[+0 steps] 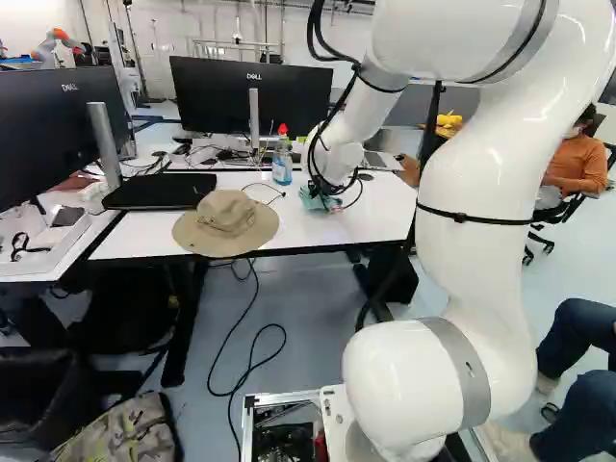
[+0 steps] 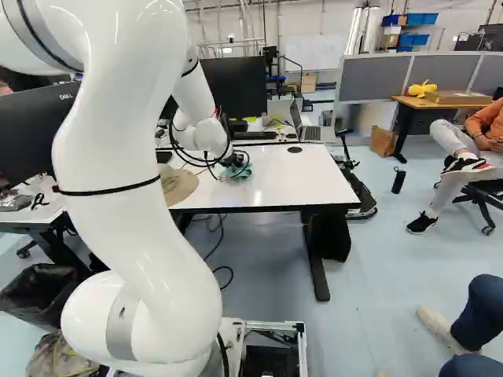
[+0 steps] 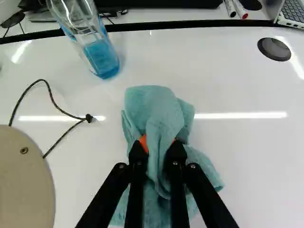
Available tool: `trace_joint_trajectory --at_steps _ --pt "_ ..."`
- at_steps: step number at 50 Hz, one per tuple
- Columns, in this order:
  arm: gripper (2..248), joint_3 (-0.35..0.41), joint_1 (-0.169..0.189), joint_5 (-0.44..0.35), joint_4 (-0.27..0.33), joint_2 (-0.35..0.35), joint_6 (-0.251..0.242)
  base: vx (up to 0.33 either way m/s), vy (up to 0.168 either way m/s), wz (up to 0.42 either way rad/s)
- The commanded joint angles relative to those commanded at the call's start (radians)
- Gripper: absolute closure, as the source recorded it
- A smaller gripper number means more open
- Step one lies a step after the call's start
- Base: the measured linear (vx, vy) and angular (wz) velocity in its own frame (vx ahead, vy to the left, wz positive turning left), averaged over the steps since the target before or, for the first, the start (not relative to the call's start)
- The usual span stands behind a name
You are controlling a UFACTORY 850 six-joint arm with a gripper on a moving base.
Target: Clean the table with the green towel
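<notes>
My claw holds the towel pinched between its two fingers, the cloth bunched up on the white counter. From here I see the bottle ahead and the hat beside, both apart from the towel.

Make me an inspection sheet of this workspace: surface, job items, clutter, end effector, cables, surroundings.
Surface: white table, glossy; spills or crumbs: nothing seen.
Job items: towel bunched on the table.
Clutter: hat with its cord trailing over the table; upright bottle holding blue liquid.
End effector: shut on the towel, orange pads either side.
Cables: dark cable looped across the floor.
Surroundings: monitor and open laptop beyond the table.
</notes>
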State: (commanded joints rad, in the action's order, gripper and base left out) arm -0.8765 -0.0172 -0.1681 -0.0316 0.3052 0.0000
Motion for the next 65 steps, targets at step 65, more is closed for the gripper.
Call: trace_joint_trajectory --at_steps 65 --pt "196 0.017 0.05 0.12 0.0 -0.104 0.0 0.0 0.0 0.0"
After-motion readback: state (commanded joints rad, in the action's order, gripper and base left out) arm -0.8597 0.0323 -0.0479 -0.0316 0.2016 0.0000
